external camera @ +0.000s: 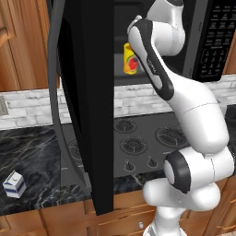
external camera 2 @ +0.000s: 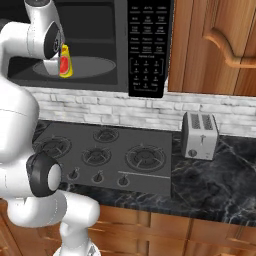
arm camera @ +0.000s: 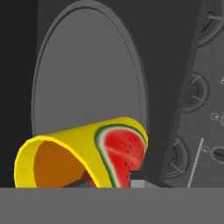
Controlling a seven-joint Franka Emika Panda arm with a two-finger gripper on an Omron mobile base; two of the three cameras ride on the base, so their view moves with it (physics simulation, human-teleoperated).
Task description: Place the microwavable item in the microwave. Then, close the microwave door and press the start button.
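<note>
The microwavable item [arm camera: 87,153], a yellow cup with a red and green watermelon picture, fills the bottom of the hand view, its orange-tinted rim to the left. My gripper [arm camera: 107,181] is shut on it, one fingertip [arm camera: 136,177] showing against its side. The cup [external camera 2: 65,62] hangs just over the left part of the round turntable [external camera 2: 92,66] inside the microwave [external camera 2: 95,30]; from the left the cup [external camera: 130,59] peeks out beside my forearm. The microwave door [external camera: 87,92] stands wide open toward me, with its curved grey handle [external camera: 57,115] on the left. The keypad panel [external camera 2: 147,45] is at the right.
A black stove top [external camera 2: 107,155] with knobs lies under the microwave. A silver toaster [external camera 2: 200,135] stands on the dark marble counter to the right. A white-and-blue milk carton [external camera: 14,184] sits on the counter at the far left. Wooden cabinets flank the microwave.
</note>
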